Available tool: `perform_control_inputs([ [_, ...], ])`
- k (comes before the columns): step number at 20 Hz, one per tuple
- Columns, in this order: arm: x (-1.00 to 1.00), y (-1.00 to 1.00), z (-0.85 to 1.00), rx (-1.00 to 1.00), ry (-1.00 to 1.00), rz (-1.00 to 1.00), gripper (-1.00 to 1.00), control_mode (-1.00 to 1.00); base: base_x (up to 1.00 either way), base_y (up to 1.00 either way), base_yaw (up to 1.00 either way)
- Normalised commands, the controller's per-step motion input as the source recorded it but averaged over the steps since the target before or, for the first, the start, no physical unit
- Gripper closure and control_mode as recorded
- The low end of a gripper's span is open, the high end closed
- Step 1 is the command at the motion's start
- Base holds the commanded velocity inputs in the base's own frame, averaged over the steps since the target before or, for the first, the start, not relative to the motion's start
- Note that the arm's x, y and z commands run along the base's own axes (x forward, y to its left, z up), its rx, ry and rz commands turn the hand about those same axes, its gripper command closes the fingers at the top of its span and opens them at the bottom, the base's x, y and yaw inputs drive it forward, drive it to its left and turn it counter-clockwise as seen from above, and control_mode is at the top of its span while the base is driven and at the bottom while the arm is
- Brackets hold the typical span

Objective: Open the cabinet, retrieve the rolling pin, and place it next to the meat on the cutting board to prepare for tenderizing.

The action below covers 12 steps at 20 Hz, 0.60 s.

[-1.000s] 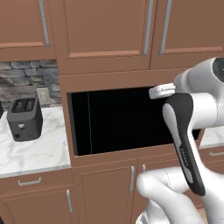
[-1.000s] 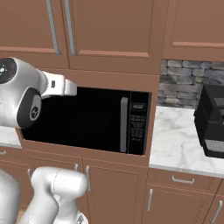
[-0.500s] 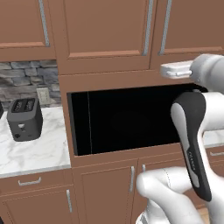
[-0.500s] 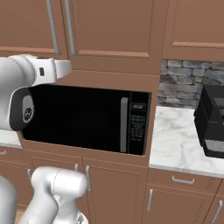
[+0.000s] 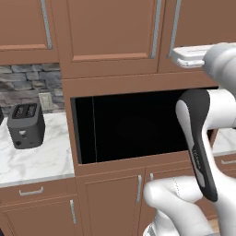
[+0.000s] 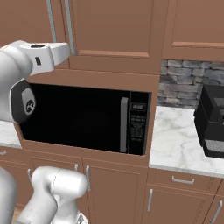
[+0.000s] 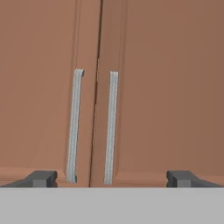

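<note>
Two bar handles (image 7: 75, 124) are standing side by side on the shut doors of the cabinet (image 7: 166, 87), straight ahead of the gripper (image 7: 111, 177), whose jaws are spread wide and gripping nothing. The cabinet (image 5: 108, 32) is hanging above a black microwave (image 6: 83, 118). A toaster (image 5: 25, 124) is sitting on the counter (image 5: 41, 159) to the left, a coffee machine (image 6: 212, 120) to the right.
</note>
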Motion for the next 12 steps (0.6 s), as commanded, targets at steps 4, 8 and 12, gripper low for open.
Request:
perform_control_inputs([
  [4, 0.16, -0.01, 0.00, 0.00, -0.01, -0.01, -1.00, -1.00, 0.00, 0.00, 0.00],
  [8, 0.15, -0.01, 0.00, 0.00, -0.03, 0.00, -1.00, -1.00, 0.00, 0.00, 0.00],
  [12, 0.13, -0.02, 0.00, 0.00, 0.00, 0.00, -1.00, -1.00, 0.00, 0.00, 0.00],
])
